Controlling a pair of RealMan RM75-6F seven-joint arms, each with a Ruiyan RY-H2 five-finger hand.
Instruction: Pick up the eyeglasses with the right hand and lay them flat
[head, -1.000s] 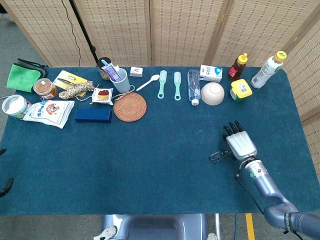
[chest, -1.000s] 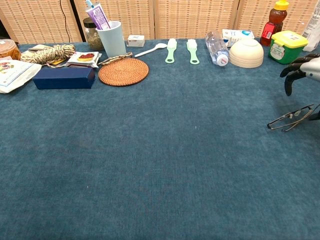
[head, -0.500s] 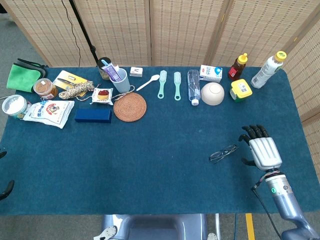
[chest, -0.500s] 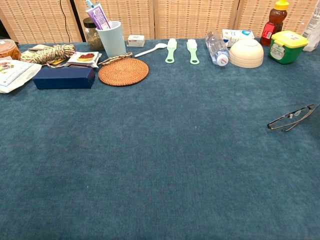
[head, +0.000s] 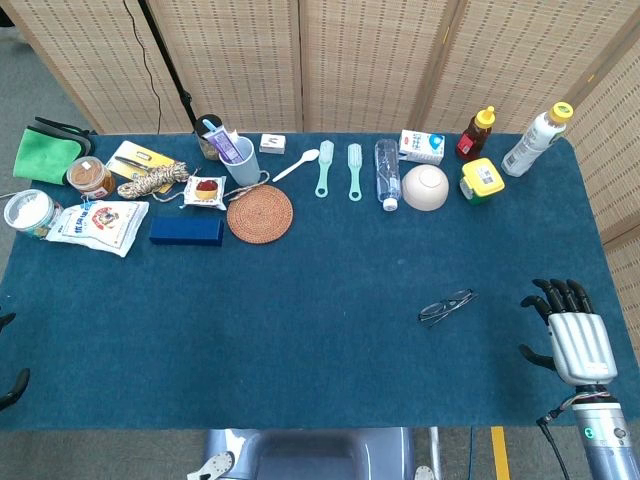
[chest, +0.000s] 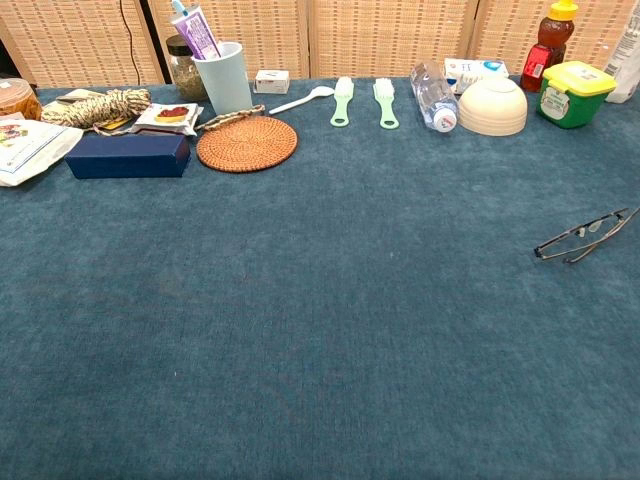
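The eyeglasses (head: 446, 306) are thin and dark-framed. They lie flat on the blue table cloth, right of centre; the chest view has the eyeglasses (chest: 584, 236) near its right edge. My right hand (head: 576, 338) hovers at the table's right front corner, well to the right of the glasses, fingers spread and holding nothing. It does not show in the chest view. Only two dark fingertips of my left hand (head: 12, 385) peek in at the left edge of the head view.
Along the back stand a cream bowl (head: 426, 187), a lying water bottle (head: 387, 171), two green brushes (head: 339, 169), a woven coaster (head: 260, 213), a cup with toothpaste (head: 238, 156) and a navy box (head: 186, 231). Bottles and a green jar (head: 482, 180) sit back right.
My right hand drew back from the eyeglasses to the right and toward the front edge, leaving the chest view. The glasses stay lying on the cloth.
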